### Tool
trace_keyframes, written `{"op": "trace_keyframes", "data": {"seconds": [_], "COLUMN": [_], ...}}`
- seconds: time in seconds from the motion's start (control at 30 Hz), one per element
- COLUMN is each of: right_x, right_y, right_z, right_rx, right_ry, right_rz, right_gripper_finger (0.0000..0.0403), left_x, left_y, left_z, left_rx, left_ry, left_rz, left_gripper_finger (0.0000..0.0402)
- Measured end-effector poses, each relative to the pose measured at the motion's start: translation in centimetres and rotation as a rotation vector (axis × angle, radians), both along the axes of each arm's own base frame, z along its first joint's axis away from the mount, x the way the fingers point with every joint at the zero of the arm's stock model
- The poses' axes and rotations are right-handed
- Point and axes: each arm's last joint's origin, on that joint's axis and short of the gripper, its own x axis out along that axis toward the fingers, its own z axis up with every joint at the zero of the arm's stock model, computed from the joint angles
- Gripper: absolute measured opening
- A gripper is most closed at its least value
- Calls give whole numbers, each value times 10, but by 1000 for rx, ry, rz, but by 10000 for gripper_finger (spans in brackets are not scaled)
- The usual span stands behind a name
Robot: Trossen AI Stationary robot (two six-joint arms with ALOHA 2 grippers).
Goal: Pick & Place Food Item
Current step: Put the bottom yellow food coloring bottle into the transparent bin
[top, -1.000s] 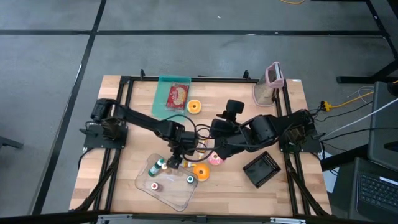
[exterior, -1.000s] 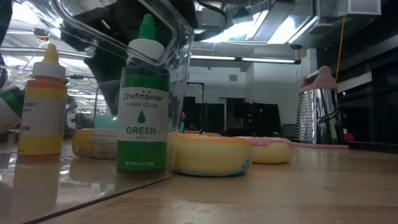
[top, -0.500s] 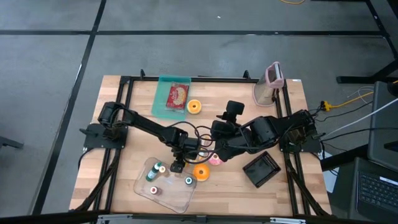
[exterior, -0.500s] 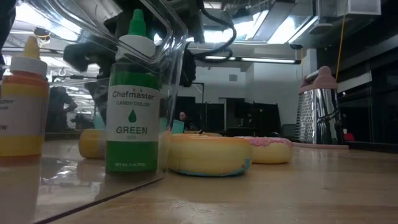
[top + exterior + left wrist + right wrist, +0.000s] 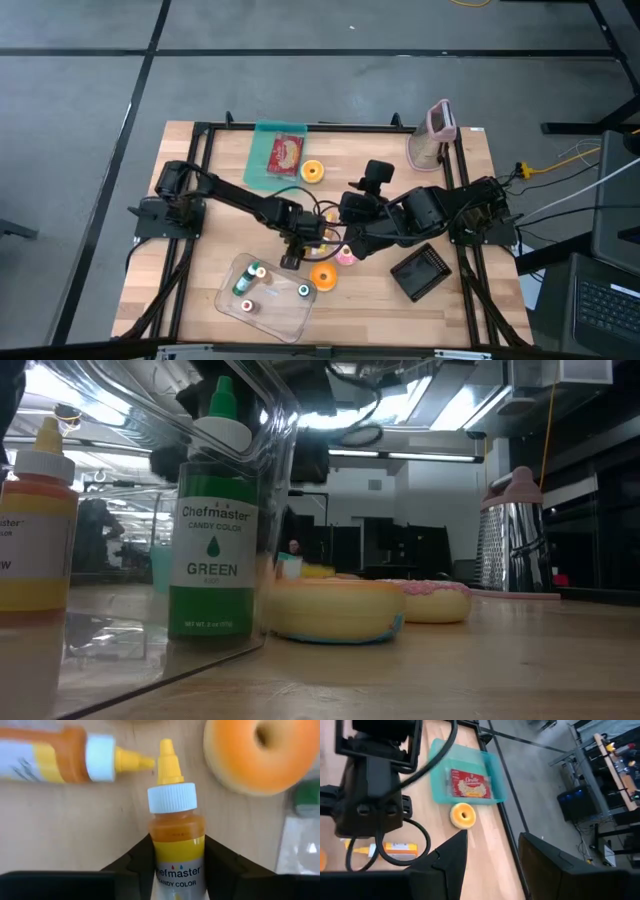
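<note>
A yellow candy-colour bottle (image 5: 176, 815) with a white cap is between the fingers of my left gripper (image 5: 177, 845), which is shut on it. In the high view that gripper (image 5: 291, 258) is beside the clear tray (image 5: 285, 318). A second orange bottle (image 5: 55, 755) lies on the table, its nozzle by the first one's nozzle. An orange doughnut (image 5: 250, 755) lies just past them. My right gripper (image 5: 492, 837) hangs open and empty above the table's middle (image 5: 350, 225). My left gripper pinches the yellow bottle's body at its label end (image 5: 161, 857) between its two fingers (image 5: 132, 867), well below the cap. The fingers come steeply from above, one on each side. The nozzle points away from the gripper. Whether the bottle is off the table, I cannot tell.
The clear tray holds several small bottles, among them a green one (image 5: 212, 550). A pink doughnut (image 5: 346, 256) lies by the orange one (image 5: 323, 276). A teal tray with a red packet (image 5: 278, 155), another doughnut (image 5: 312, 172), a grater (image 5: 435, 135) and a black block (image 5: 420, 270) stand farther off.
My left gripper has moved from over the clear tray's far edge a little toward the table's right, down to the lying bottles. In the low view the tray's bottles have shifted sideways. The yellow bottle that lay behind the tray no longer shows there.
</note>
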Motion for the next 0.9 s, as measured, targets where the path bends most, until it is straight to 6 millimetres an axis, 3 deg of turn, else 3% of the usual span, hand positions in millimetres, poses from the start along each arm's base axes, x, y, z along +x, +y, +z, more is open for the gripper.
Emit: {"op": "trace_keyframes", "data": {"seconds": [0.2,0.4,0.9], "right_x": [0,-1,3], "right_y": [-1,1,6], "right_z": [1,1,-1], "right_rx": [-26,-27,-3], "right_ry": [-9,-8,-40], "right_rz": [-9,-1,5], "right_gripper_finger": [174,174,175], "left_x": [-3,-20,-101], "left_y": [16,24,27], "left_z": [34,85,202], "left_rx": [12,-6,-12], "left_ry": [-108,-263,-701], "left_rz": [35,35,19], "left_gripper_finger": [118,117,116]}}
